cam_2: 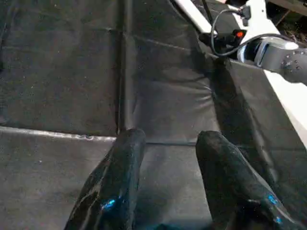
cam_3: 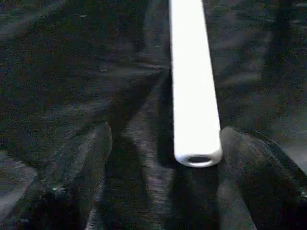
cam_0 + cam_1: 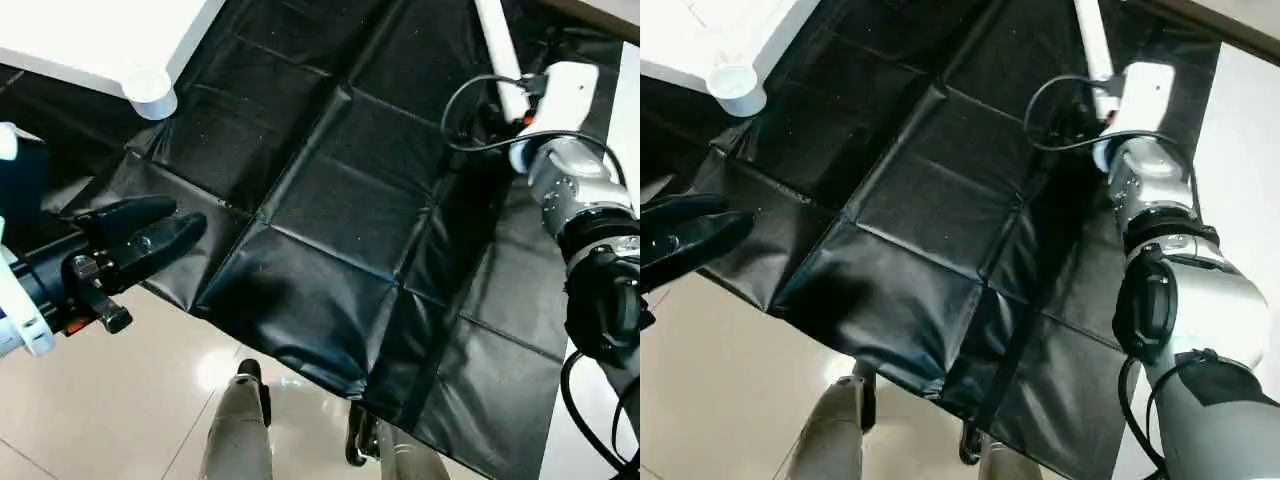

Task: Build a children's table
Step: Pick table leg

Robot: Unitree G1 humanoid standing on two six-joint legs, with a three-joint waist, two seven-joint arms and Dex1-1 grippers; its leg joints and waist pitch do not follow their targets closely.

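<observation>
The white tabletop (image 3: pixel 90 40) lies at the far left on a black mat, one round corner socket (image 3: pixel 150 95) facing me. A white tube leg (image 3: pixel 497 45) lies on the mat at the far right. Its open end (image 2: pixel 196 158) sits between the fingers of my right gripper (image 2: pixel 167 132), close to one finger (image 2: pixel 259 177); the jaws stand wide and open around it. In the head views my right wrist (image 3: pixel 560 100) covers that gripper. My left gripper (image 3: pixel 188 215) hovers over the mat's near left edge, open, nothing between its fingers (image 1: pixel 124 158).
The creased black mat (image 3: pixel 340 220) covers most of the floor ahead. Beige tiles (image 3: pixel 120 400) show at the near left and a pale strip (image 3: pixel 625 110) at the far right. A black cable (image 3: pixel 470 110) loops beside my right wrist. My own lower body (image 3: pixel 240 430) shows below.
</observation>
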